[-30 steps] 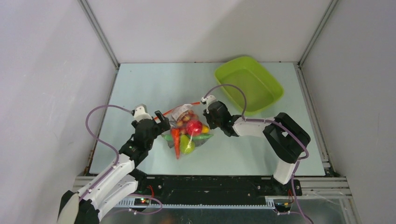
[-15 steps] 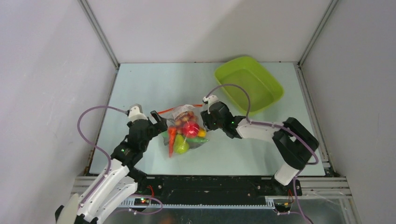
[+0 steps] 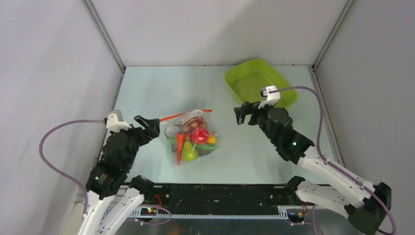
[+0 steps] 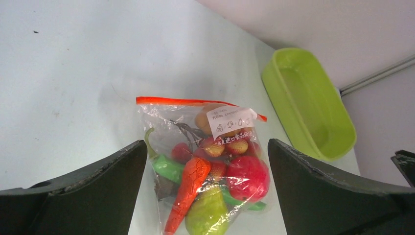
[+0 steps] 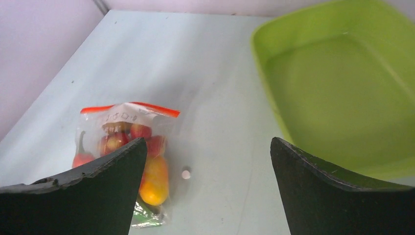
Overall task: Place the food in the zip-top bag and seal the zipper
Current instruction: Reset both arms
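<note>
Zip-top bag (image 4: 161, 117) lying flat, food (image 4: 244, 176) inside

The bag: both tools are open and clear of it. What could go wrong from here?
1. Whether the zipper is shut along its whole length cannot be told; through a gap, food might slip out of the bag when it is lifted.
2. A small white bit lies on the table beside the bag; if it belongs to the zipper, resealing may fail.
</note>
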`<state>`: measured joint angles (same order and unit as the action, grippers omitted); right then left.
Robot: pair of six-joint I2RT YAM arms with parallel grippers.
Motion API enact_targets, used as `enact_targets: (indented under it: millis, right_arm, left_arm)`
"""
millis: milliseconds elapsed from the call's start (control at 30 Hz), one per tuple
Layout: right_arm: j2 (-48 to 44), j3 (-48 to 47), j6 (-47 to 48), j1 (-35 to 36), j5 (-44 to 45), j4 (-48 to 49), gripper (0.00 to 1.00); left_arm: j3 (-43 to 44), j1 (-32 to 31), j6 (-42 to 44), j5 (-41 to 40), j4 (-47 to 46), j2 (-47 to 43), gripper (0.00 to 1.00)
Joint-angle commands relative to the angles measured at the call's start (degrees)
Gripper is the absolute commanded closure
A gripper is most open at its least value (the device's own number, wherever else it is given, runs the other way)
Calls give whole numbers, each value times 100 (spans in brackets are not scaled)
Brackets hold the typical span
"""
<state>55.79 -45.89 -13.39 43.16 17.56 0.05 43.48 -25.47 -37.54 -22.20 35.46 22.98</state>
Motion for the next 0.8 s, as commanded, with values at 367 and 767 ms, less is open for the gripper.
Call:
enact_targets:
  millis: [367,767]
  right_arm:
    - [-1677,456,315,-58,2315,-889,0]
    - [-1908,458,627,-60,2228,-1007,0]
  left_arm:
    - [487,31,-103,-516,1185,-600,0]
    - [421,30,-156,-569,1237,-571,0]
